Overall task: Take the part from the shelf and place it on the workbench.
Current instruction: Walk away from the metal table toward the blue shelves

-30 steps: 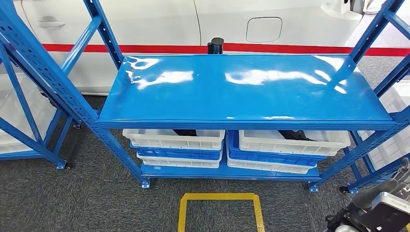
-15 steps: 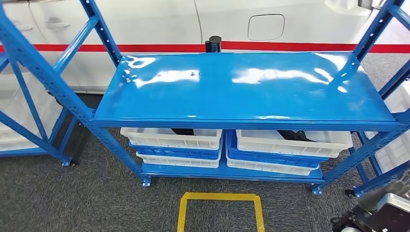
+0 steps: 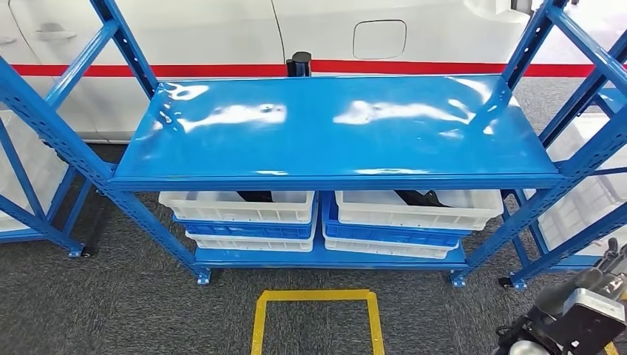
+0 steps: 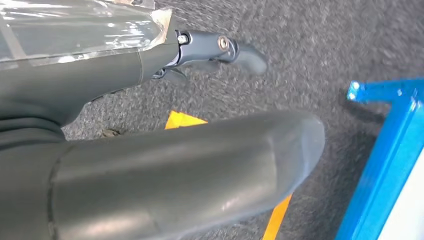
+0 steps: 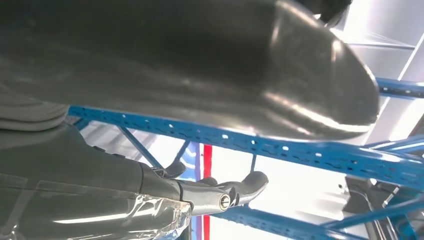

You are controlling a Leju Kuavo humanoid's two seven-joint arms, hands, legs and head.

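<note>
A blue steel shelf [image 3: 333, 129] fills the head view, its glossy top board bare and catching glare, with a white car body [image 3: 222, 29] striped in red behind it. At far left, the frame of a neighbouring rack [image 3: 37, 140] holds a pale bin. On the lower tier of the shelf sit two stacks of white and blue crates: in the top left crate [image 3: 236, 205] a dark part [image 3: 253, 196] lies partly hidden under the top board, and in the top right crate [image 3: 418, 209] a second dark part [image 3: 420, 197] lies the same way. A yellow tape square [image 3: 316, 314] marks the grey carpet in front of the shelf. At lower right, the right hand [image 3: 573, 310] hangs low beside the shelf's leg. In the right wrist view its fingers [image 5: 245, 182] are stretched out and apart, grasping nothing. In the left wrist view the left hand [image 4: 165, 170] hangs over the carpet near the yellow tape, its fingers [image 4: 235, 50] extended and released, empty.
</note>
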